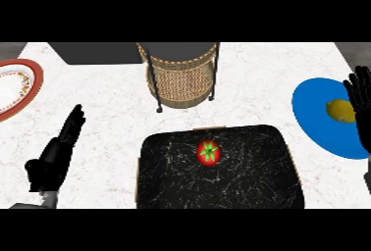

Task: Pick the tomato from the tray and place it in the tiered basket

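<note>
Nearest the lens, the black marbled tray (217, 186) is filling the lower centre, with the tomato (208, 152) being left untouched on its upper part, just below the tiered basket (181, 73) at upper centre. Nothing is being gripped: the left hand (54, 157) is being held straight-fingered at lower left, while the right hand (360, 95) is being rested, fingers up and relaxed, at the right edge over the blue plate (315, 117).

The tomato (208, 152) lies on the black marbled tray (253, 181), a little toward 12 o'clock from the tray's middle, with its green stem facing up. At 12 o'clock from the tray stands the woven tiered basket (181, 83) on thin black legs. At 9 o'clock the left hand (56, 154) is held above the white counter (109, 98) with straight fingers. At 3 o'clock the right hand (360, 105) shows over a blue plate (315, 117) that holds a lemon (339, 110). At 10 o'clock lies a red-rimmed plate (14, 88).
</note>
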`<state>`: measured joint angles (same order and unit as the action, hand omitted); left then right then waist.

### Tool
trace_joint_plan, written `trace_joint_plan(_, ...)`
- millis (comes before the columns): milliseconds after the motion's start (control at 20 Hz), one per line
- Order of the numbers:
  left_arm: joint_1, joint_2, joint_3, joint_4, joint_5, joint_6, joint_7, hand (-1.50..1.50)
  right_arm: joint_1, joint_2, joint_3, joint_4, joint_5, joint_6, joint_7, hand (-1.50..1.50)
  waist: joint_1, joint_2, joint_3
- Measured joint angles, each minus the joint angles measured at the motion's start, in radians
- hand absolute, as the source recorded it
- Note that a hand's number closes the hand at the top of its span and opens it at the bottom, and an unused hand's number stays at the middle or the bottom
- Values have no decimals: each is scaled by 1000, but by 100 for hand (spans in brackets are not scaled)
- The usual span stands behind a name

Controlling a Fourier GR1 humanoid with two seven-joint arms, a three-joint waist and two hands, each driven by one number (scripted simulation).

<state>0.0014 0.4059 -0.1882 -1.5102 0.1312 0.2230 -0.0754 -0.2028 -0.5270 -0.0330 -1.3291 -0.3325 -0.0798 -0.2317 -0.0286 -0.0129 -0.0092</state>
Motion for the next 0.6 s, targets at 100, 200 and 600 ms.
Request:
trace_joint_plan(100, -25, -15, -2, 24, 5, -19, -7, 0, -8, 50, 47, -53, 36, -67, 55, -150, 9, 4, 3)
trace_joint_plan(200, -53, -37, -21, 42, 10, -41, -16, 0, -50, 137, 126, -72, 82, -146, 116, -150, 22, 9, 4)
trace_joint_plan(600, -120, -115, -88, 81, 60, -133, 1, 0, -212, 432, 416, 14, 245, -536, 280, -150, 63, 20, 6)
